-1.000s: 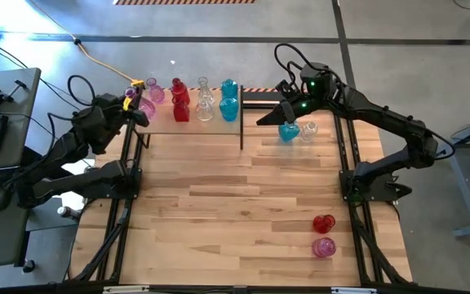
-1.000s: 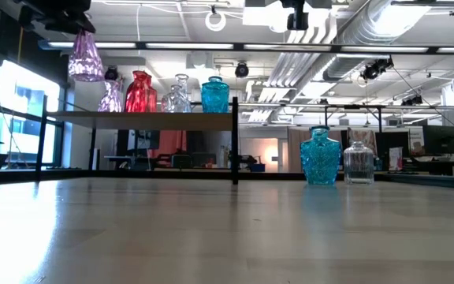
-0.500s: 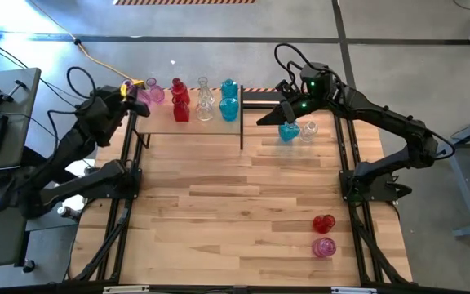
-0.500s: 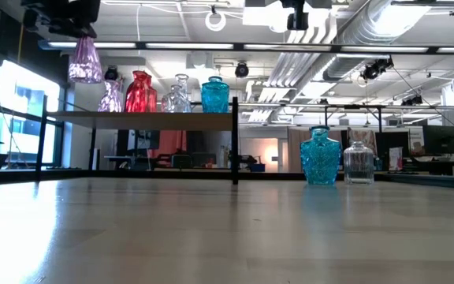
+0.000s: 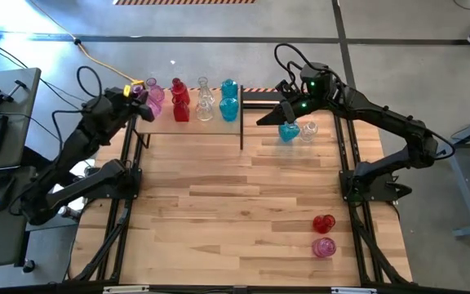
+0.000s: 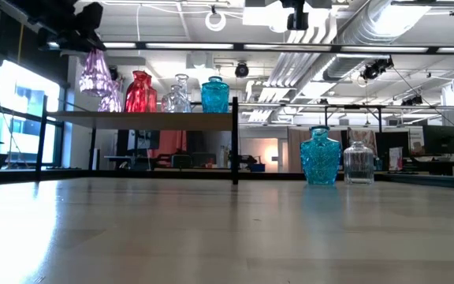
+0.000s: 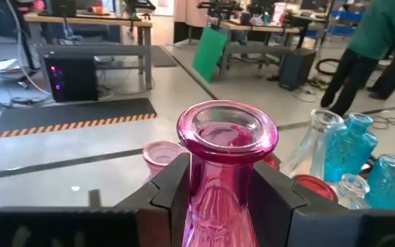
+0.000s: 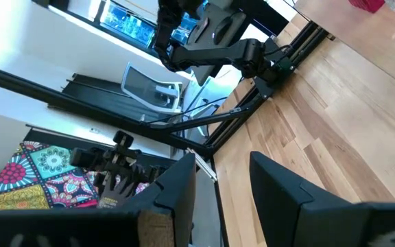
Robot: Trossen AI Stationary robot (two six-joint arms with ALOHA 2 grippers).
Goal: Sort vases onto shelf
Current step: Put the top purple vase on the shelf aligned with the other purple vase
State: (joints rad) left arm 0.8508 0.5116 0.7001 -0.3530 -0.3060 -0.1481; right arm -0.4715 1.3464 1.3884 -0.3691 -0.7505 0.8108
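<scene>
Progress entry: shelf [image 5: 188, 124] stands at the surface's [image 5: 235, 196] far left corner, holding pink, red, clear and teal vases in a row; exact count unclear, roughly seven. Left claw [image 5: 139, 100] is closed on the neck of a pink vase [image 7: 221, 175], carried above the shelf's left end, just beside the seated pink vase [image 6: 110, 98]. Right claw [image 5: 286, 114] hangs over a teal vase [image 5: 289, 131] and a clear vase [image 5: 308, 131] near the far right edge; fingers part-spread, nothing between them. Remaining: those two, plus a red vase [image 5: 324, 223] and another pink vase [image 5: 323, 247] near the right front corner. Open room: shelf's near strip and left end; surface centre.
</scene>
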